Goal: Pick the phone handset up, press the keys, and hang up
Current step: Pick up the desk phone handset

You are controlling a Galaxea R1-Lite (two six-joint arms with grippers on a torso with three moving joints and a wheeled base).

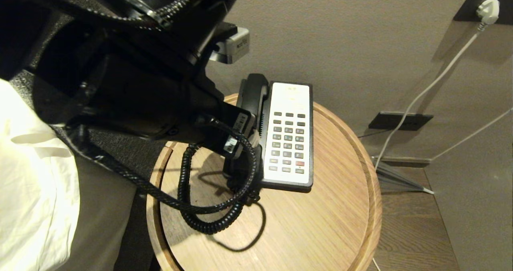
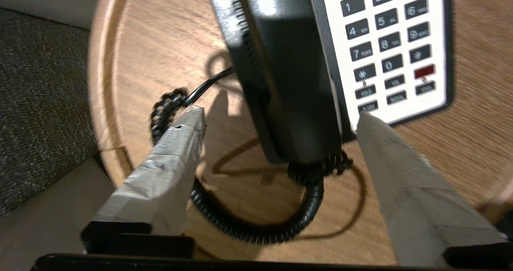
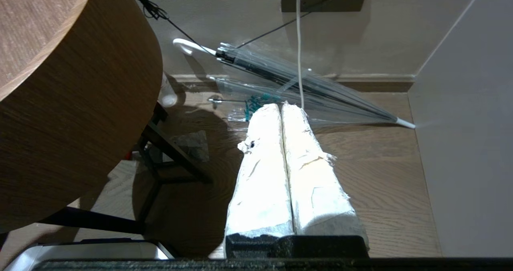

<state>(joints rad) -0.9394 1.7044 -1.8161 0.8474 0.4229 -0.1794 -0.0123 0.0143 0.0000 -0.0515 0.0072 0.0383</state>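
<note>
Left pincer (image 2: pixel 276 116): spread wide, taped fingers (image 2: pixel 168 162) seen either side of the handset's lower end, touching nothing.
Phone handset (image 2: pixel 288 82): seated in the cradle along the left edge of the phone base (image 1: pixel 290 134), on the round wooden worktop (image 1: pixel 320 223); coiled cord (image 2: pixel 256 227) looped on the wood below it.
Step in hand: judged to be either the approach to the grasp or the release after hanging up; which one cannot be told.
Next move: if a grasp, the fingers are to be lowered astride the handset, clear of the cord, then closed.
Right pincer (image 3: pixel 283 130): pressed together, parked low beside the worktop, over the floor.
</note>
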